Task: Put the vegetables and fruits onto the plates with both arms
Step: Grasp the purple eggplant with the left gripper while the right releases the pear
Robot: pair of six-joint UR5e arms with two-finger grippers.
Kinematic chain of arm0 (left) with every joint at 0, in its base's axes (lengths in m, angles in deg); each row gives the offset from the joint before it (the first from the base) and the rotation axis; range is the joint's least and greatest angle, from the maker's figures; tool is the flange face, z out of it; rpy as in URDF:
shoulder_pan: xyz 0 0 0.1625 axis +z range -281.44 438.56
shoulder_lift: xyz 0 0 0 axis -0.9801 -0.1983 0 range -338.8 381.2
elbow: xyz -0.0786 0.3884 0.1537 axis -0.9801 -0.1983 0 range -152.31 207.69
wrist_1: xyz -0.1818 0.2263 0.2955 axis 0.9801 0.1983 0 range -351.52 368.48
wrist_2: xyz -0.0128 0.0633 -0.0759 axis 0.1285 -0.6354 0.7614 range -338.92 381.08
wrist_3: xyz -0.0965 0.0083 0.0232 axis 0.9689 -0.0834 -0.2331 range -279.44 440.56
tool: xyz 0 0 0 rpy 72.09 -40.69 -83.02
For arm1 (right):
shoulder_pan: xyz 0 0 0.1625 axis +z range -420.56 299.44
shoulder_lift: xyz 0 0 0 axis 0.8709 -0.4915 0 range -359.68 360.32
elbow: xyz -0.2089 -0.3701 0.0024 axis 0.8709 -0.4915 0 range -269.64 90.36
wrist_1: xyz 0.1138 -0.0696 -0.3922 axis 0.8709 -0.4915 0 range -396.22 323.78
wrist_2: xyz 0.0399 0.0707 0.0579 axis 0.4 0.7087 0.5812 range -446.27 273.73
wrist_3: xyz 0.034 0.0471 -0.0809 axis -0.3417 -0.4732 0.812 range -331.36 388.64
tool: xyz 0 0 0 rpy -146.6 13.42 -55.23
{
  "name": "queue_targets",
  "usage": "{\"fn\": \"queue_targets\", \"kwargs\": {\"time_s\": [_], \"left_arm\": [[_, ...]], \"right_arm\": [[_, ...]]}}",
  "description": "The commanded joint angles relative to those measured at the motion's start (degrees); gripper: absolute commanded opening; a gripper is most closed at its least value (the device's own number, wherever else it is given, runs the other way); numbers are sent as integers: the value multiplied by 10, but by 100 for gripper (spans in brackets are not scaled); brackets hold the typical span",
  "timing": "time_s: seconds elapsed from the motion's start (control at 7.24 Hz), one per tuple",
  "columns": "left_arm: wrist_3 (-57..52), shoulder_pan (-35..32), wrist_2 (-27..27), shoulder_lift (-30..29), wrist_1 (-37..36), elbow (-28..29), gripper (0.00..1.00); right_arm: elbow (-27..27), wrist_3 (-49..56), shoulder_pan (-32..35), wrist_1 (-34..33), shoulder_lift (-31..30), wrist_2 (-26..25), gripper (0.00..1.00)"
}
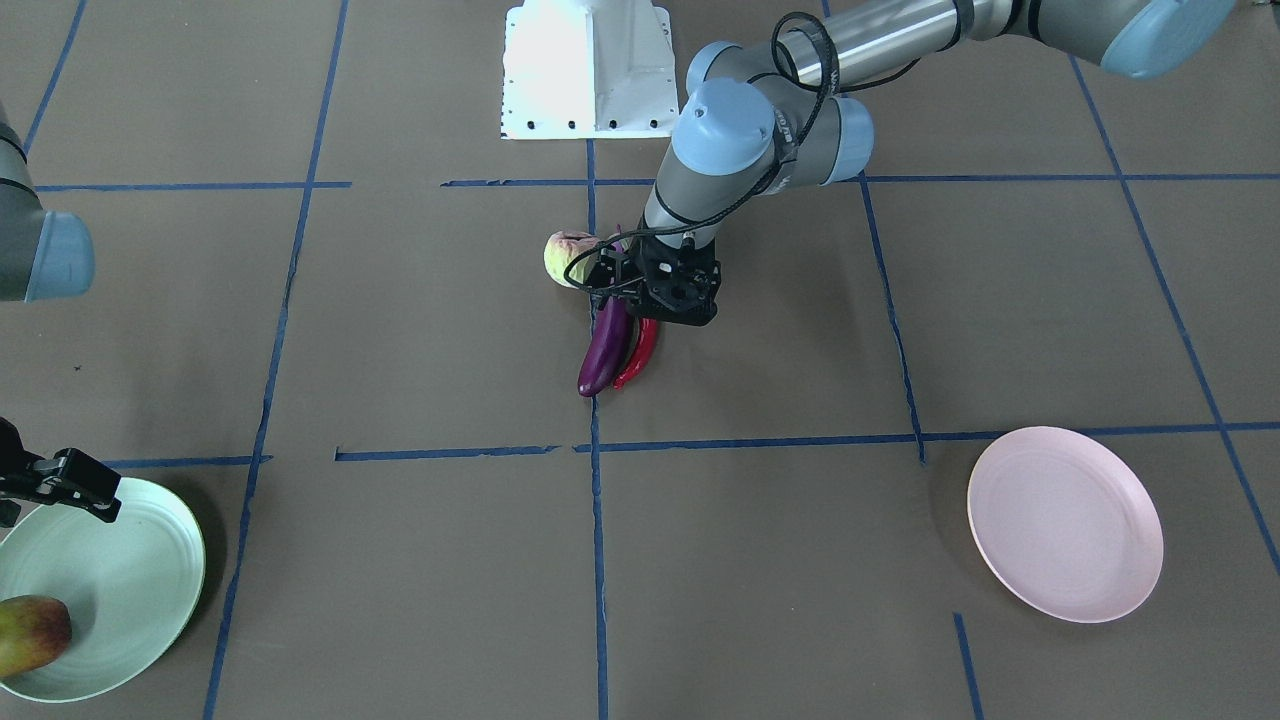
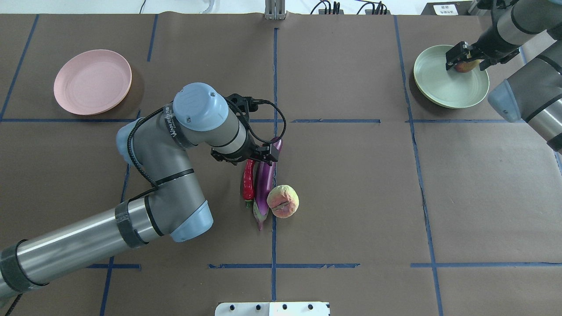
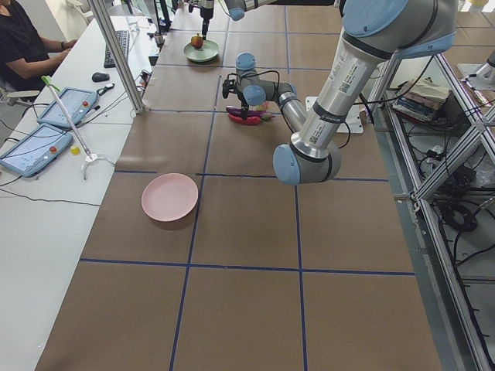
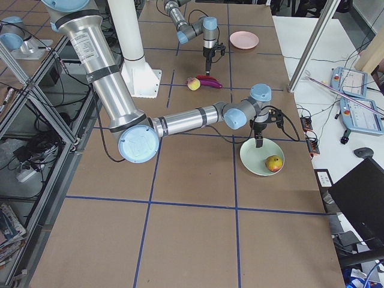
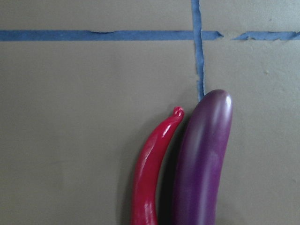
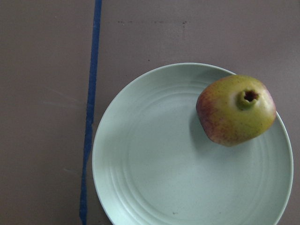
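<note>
The purple eggplant and the red chili lie side by side at the table's middle, with the pale peach-like fruit touching the eggplant's cap end. My left gripper hovers open just over their far tips. The left wrist view shows the chili and the eggplant below, free. The red-and-yellow fruit lies on the mint green plate. My right gripper hangs open above that plate, clear of the fruit. The pink plate is bare.
The white square base block stands at the robot's edge of the table. Blue tape lines cross the brown table cover. An operator's bench with tablets runs along the far side, beyond the plates.
</note>
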Motion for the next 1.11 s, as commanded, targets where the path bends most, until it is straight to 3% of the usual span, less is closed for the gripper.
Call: {"fn": "queue_targets", "kwargs": {"time_s": [0.0,0.41,0.55,0.69,0.97], "left_arm": [[-1,15,-27,-40,10,53,92],[-1,32,-51,-42,10,71,67],[1,31,-51,-42,9,70,43],[2,29,-50,-44,11,67,5],[27,5,-50,-52,20,44,0]], "right_arm": [[9,-1,0,0,-1,7,100],[13,-2,0,1,-8,15,100],[15,-4,-2,1,-9,14,100],[20,-11,-2,3,-9,16,100],[72,-67,-4,1,-18,70,100]]}}
